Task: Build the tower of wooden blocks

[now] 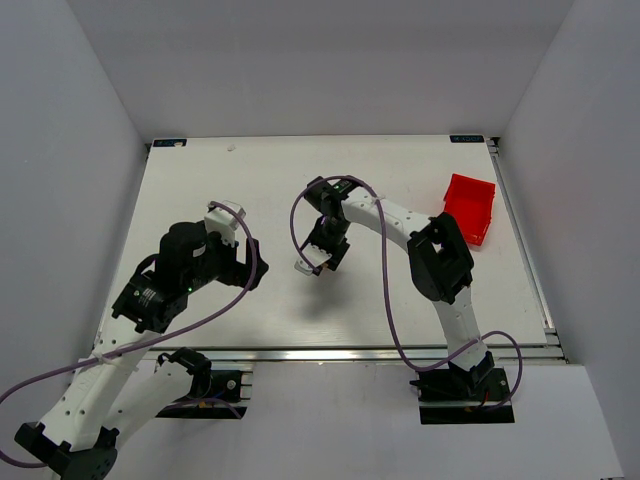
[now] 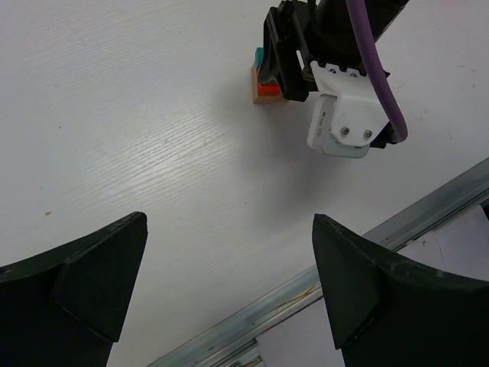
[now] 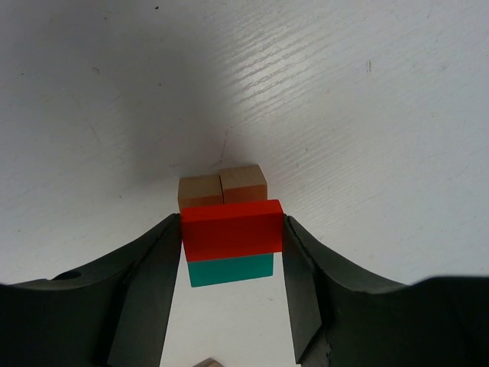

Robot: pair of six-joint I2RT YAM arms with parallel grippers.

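Right pincer (image 3: 231,227) clamped on red block (image 3: 229,237), fingers (image 3: 149,275) pressed to its two short ends. Teal piece (image 3: 231,270) flush against red block on one side; two tan cubes (image 3: 200,191) side by side, touching it on the other. Wood block tower (image 2: 260,82) sits on tabletop (image 1: 400,160), well apart from red bin (image 1: 468,207), toward tabletop middle. Left pincer (image 2: 229,283) apart, holding nothing, farther from bin than tower. Right pincer body hides part of tower in left wrist view. Blocks matte, square-edged; tabletop white, faint grain.
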